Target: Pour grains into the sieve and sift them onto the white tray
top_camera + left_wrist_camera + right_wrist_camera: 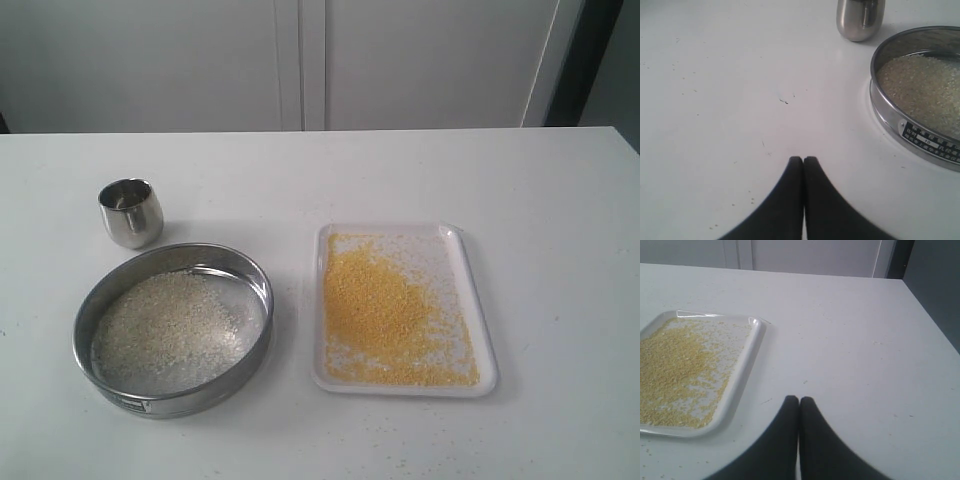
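Right, both grippers are closed and empty. The left gripper [803, 160] has its dark fingers pressed together over bare table [730, 100], and the right gripper [799, 399] shows the same, tips meeting with nothing between them. Neither tip touches the surface.

From the exterior camera, the sieve [200, 398] sits on the left half of the surface, towards the edge nearest that camera. Pale whitish grains [165, 330] lie spread over most of its mesh, with a barer patch on the side facing the tray. Its dark label [930, 141] faces my left wrist camera, and the left gripper is near the sieve's wall but apart from it. A small steel cup [131, 212] stands upright just beside the sieve, on the side towards the far edge; my left wrist camera shows a gap between the two.

The white tray [478, 318] lies flat a little right of the middle, just beside the sieve and not touching it. Yellow granules [375, 305] cover much of it, thickest in the middle and thin towards the far corners. The right gripper is off the tray's rim [747, 365], on the side of the surface's right edge.
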